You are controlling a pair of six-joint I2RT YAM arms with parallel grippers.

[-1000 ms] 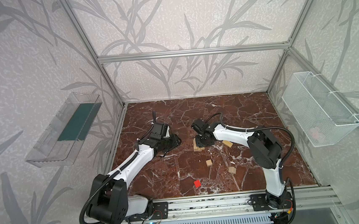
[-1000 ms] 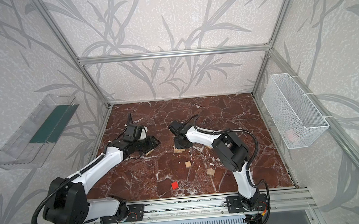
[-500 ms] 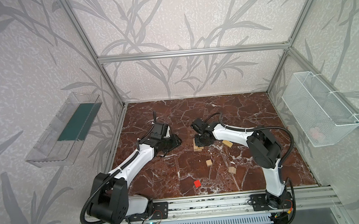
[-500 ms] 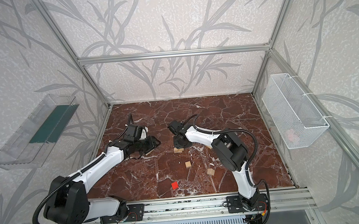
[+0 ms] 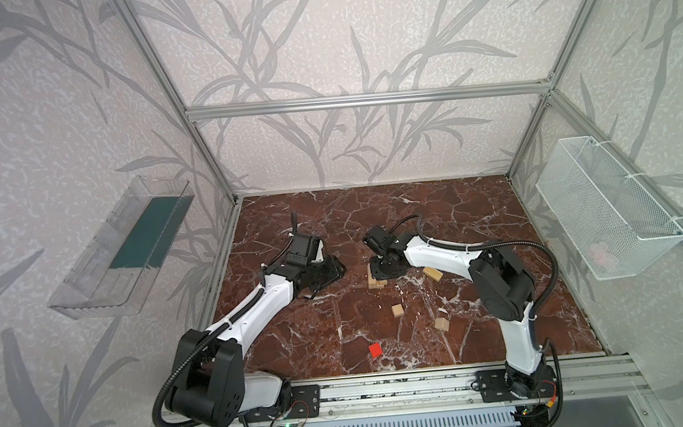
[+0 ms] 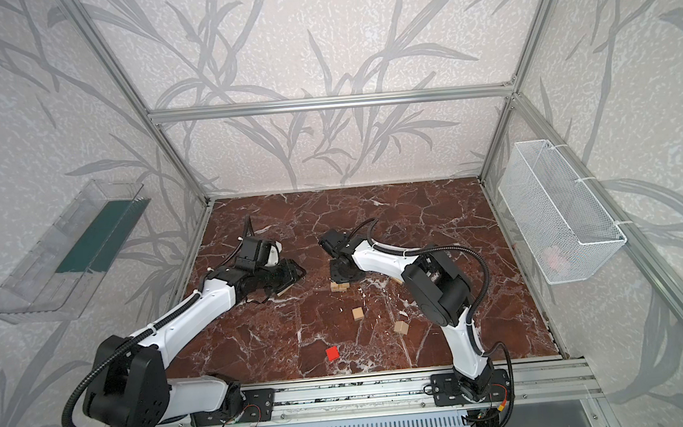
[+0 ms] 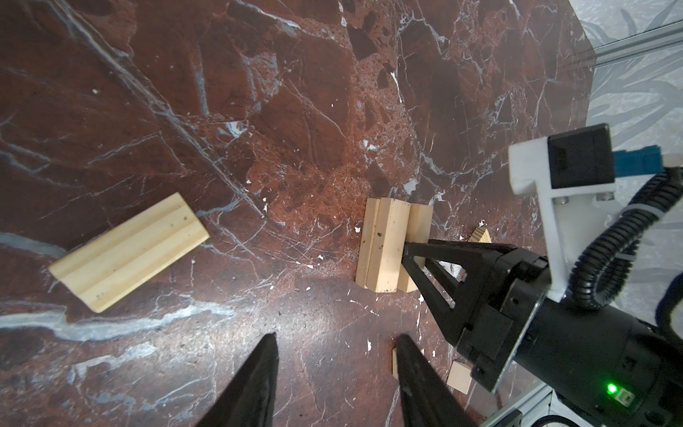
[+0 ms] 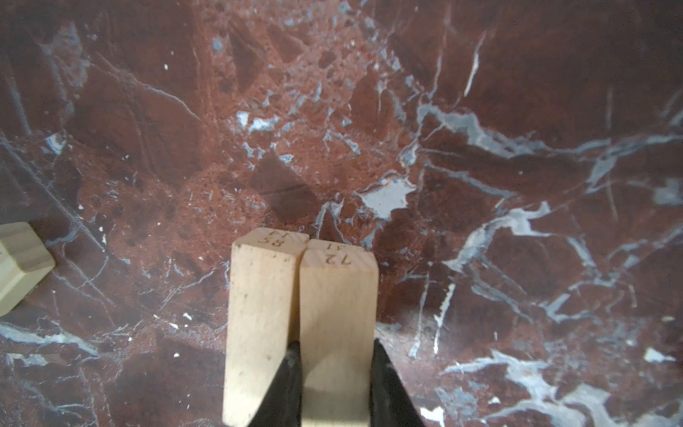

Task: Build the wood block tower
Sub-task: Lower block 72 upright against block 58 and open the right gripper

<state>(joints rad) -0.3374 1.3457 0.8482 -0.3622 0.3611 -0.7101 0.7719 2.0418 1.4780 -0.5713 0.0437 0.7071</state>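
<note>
At the middle of the desk (image 5: pixel 478 220), a low tower (image 5: pixel 374 282) of pale bars, barely a couple of layers high. Right hand (image 8: pixel 335 355) down on its top, closed around a top bar (image 8: pixel 338 295), one finger along each long side. Flush against that top bar, a neighbour bar (image 8: pixel 258 314), handwritten numbers on the end faces of both. Seating of the top bar on the layer beneath: not possible to tell. Left of the tower, left hand (image 7: pixel 336 369) above the desk, open, nothing between its fingers (image 7: pixel 258 380). Below that hand, a single bar lying on the desk, apart from the tower and mostly hidden in both top views. Right of the tower and near it, a loose bar (image 5: pixel 432 273) lying askew, partly behind the right arm (image 5: pixel 443 252). Nearer the front edge, a pale cube (image 5: pixel 397 310) and, further right, a second pale cube (image 5: pixel 441 324), apart from each other and from the tower. Nearest of all, a small red cube (image 5: pixel 376 350), alone, a little left of both. On the right wall, a white wire basket (image 5: pixel 606 210); on the left wall, a clear tray (image 5: pixel 121 248) with a green base.
</note>
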